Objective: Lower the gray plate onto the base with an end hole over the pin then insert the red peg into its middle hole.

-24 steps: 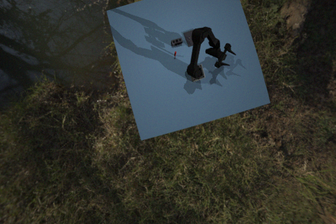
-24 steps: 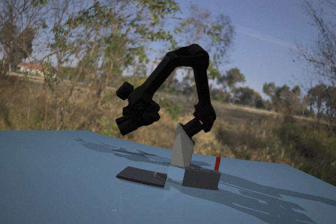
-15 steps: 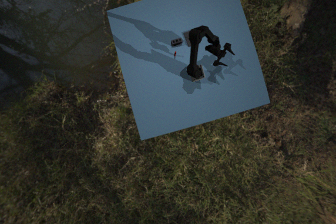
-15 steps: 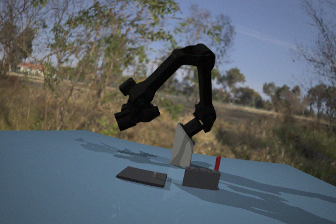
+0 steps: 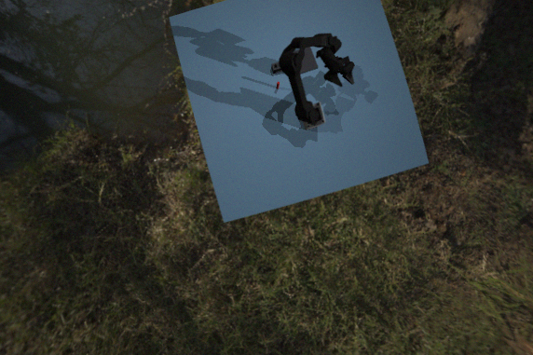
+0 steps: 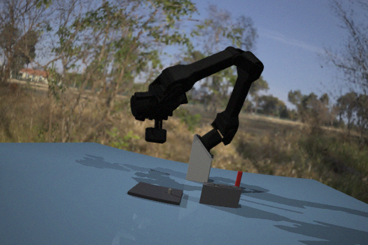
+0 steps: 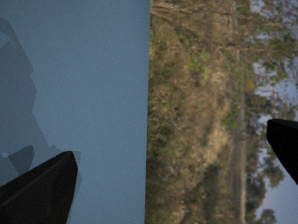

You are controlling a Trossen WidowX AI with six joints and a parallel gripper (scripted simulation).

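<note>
From above, we are seeing the red peg [image 5: 278, 85] [image 6: 239, 179] near the arm [image 5: 299, 87] [image 6: 244, 81]. From the side, we are seeing it standing behind the gray block [image 5: 275, 67] [image 6: 220, 195], beside the flat base [image 5: 309, 61] [image 6: 149, 193] on the worktop [image 5: 261, 178] [image 6: 80, 216] [image 7: 100, 75]. Up close, we are holding our fingers [image 5: 348, 76] [image 6: 156, 136] wide open, gripping nothing.

arm [image 5: 298, 87] [image 6: 239, 97]: 1 | red peg [image 5: 278, 85] [image 6: 239, 179]: 1 | base [image 5: 309, 62] [image 6: 149, 193]: 1 | pin [image 6: 170, 191]: 1 | block [image 5: 275, 67] [image 6: 220, 195]: 1

On my feed, a blue counter [image 5: 298, 178] [image 6: 80, 226] [image 7: 100, 75] lay tilted over grass [image 5: 280, 271]. Leafy trees [image 6: 154, 10] rose behind it, dry brush [image 6: 80, 123] below them. I spotted a red-roofed house [image 6: 33, 74] far off at the left edge, under blue sky [image 6: 289, 7].
</note>
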